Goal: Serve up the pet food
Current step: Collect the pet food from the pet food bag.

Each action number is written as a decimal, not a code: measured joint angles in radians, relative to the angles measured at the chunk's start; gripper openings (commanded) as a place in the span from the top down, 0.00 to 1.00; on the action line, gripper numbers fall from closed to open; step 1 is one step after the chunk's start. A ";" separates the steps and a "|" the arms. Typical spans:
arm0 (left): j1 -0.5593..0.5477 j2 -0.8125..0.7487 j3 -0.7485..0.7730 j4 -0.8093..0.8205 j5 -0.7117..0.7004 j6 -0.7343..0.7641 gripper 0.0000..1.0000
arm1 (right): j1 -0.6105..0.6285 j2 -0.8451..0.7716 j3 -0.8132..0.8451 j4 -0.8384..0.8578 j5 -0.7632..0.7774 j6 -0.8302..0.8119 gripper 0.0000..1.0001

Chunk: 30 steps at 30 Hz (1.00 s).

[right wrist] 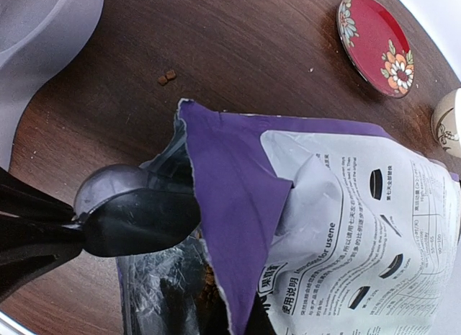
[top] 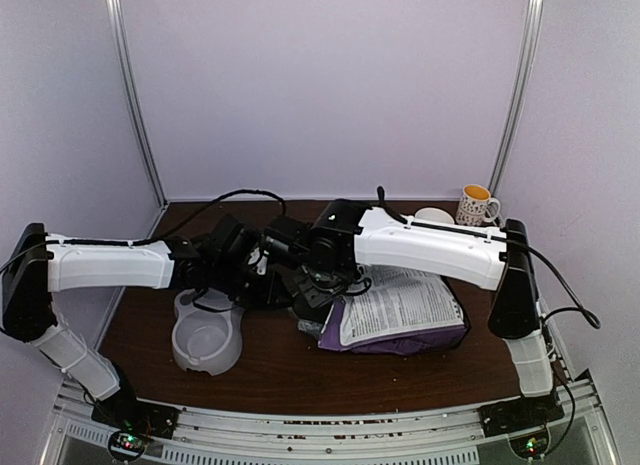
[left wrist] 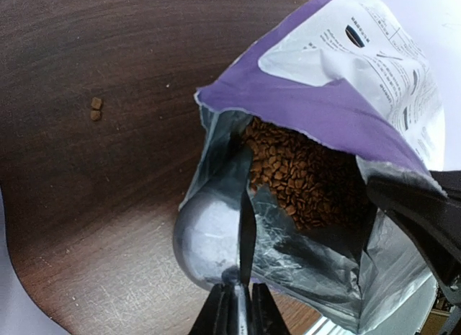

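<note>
left gripper | nearly closed | pinching scoop handle at bag mouth

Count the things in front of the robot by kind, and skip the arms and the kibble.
Pet food bag: 1
Scoop: 1
Feeding bowl: 1
Red plate: 1
Mug: 1
Total: 5
</note>
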 measured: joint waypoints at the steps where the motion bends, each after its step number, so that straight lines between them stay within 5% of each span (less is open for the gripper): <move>1: 0.000 -0.001 0.000 -0.002 -0.002 0.003 1.00 | 0.000 0.000 0.000 0.000 -0.001 0.000 1.00; 30: -0.006 0.243 0.018 0.341 0.194 -0.130 1.00 | -0.002 -0.008 -0.080 0.103 -0.065 0.012 1.00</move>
